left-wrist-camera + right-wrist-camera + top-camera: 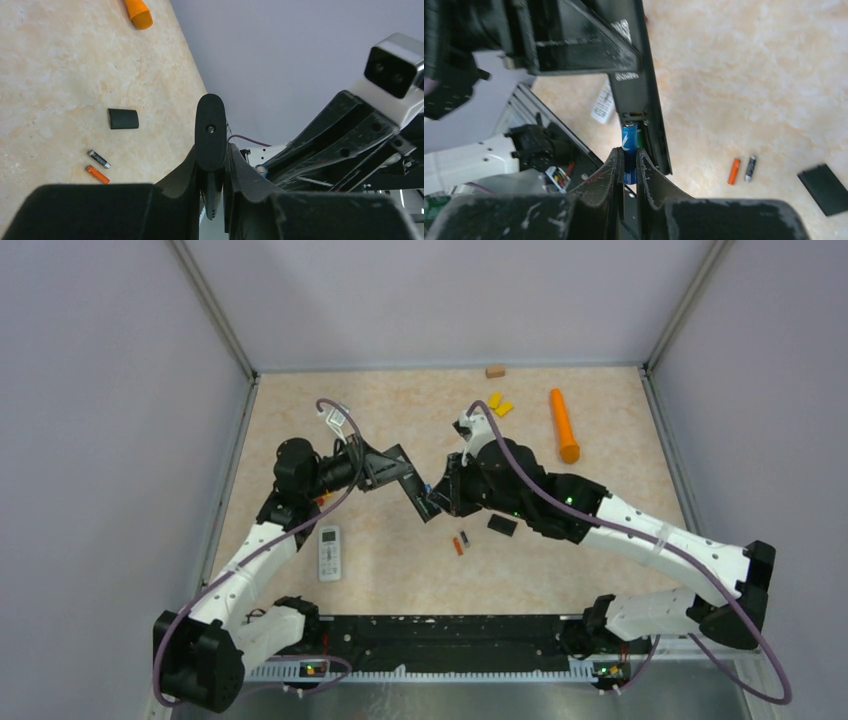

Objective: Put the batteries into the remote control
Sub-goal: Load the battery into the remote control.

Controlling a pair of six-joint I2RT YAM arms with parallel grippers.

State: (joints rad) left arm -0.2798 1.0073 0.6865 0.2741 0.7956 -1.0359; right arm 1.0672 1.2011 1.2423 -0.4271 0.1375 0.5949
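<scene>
My left gripper point(385, 468) is shut on a black remote control point(410, 485) and holds it tilted above the table; in the left wrist view its rounded end point(210, 131) sticks up between the fingers. My right gripper point(628, 156) is shut on a blue battery point(628, 141). The battery's upper end sits at the remote's point(640, 95) open compartment. Two more batteries, one orange-red point(734, 171) and one dark point(750, 168), lie side by side on the table, below the grippers in the top view point(461, 542).
A black battery cover point(502, 524) lies right of the loose batteries. A white remote point(329, 552) rests near the left arm. At the back are a long orange cylinder point(564, 425), yellow blocks point(499, 404) and a tan block point(494, 371).
</scene>
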